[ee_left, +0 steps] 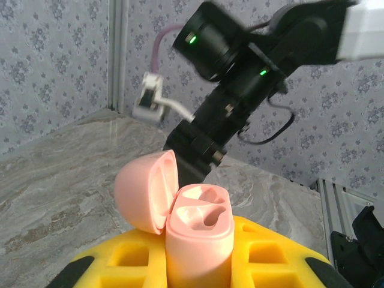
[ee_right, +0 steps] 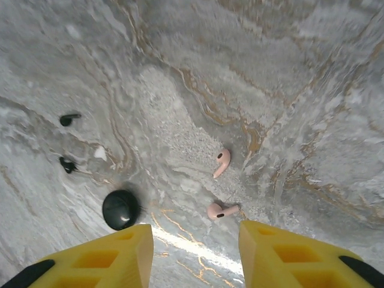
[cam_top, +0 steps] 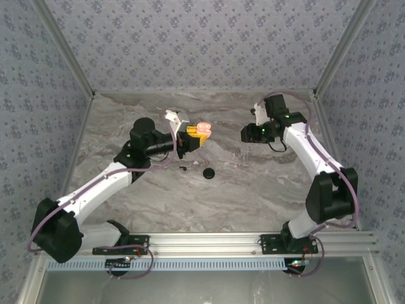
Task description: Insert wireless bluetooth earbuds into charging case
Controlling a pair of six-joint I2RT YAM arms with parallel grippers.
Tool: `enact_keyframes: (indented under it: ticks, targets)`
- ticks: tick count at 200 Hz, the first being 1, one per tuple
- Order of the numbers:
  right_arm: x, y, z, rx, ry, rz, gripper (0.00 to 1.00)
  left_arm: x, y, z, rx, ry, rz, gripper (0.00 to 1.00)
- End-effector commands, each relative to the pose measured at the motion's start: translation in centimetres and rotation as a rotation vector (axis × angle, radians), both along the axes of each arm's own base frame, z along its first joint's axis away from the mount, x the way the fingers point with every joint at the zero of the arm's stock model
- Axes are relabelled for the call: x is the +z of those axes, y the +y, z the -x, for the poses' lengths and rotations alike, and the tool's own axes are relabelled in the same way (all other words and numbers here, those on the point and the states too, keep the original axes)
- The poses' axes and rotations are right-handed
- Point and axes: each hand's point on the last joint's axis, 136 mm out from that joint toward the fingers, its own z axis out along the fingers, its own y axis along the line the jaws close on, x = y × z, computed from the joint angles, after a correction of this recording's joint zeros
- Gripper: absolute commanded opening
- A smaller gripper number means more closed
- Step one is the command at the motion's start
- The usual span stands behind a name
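Your right gripper [ee_right: 195, 255] hangs partly open, empty — both pink earbuds [ee_right: 222, 163] lie just ahead on the bench [ee_right: 300, 90], the nearer one crosswise. Your left gripper [cam_top: 190, 139] clamps the open case [ee_left: 199, 237].

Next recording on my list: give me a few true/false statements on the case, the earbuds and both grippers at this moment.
1. The left gripper holds the pink charging case with its lid open. True.
2. Both wells of the case already hold earbuds. False: both are empty.
3. The two pink earbuds lie on the table. True.
4. The right gripper is shut on a pink earbud. False: its fingers stand apart and hold nothing.
5. A round black case lies on the table near two small black hook-like pieces. True.
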Motion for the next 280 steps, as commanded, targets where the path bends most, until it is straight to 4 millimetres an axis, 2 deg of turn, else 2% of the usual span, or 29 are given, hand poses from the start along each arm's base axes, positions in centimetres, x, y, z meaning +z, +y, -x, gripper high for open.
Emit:
enact_keyframes:
  ticks: [1, 43, 105, 195, 280]
  targets:
    - [-2.5, 0.8, 0.0, 0.015, 0.077, -0.019, 0.41, 1.2, 0.6, 1.1, 0.006, -0.048, 0.025, 0.15]
    - [-6.5, 1.5, -0.9, -0.015, 0.172, 0.027, 0.41, 0.4, 1.1, 1.6, 0.021, -0.052, 0.016, 0.15]
    - [-10.4, 2.1, -1.9, -0.038, 0.246, 0.097, 0.43, 0.0, 1.2, 1.9, 0.023, -0.058, 0.005, 0.14]
    - [-12.1, 3.2, -3.0, -0.020, 0.262, 0.136, 0.47, 0.1, 1.4, 1.9, 0.031, -0.061, 0.002, 0.14]
    - [-12.9, 4.9, -2.6, 0.043, 0.290, 0.122, 0.40, -0.2, 1.6, 1.7, 0.048, -0.058, -0.001, 0.13]
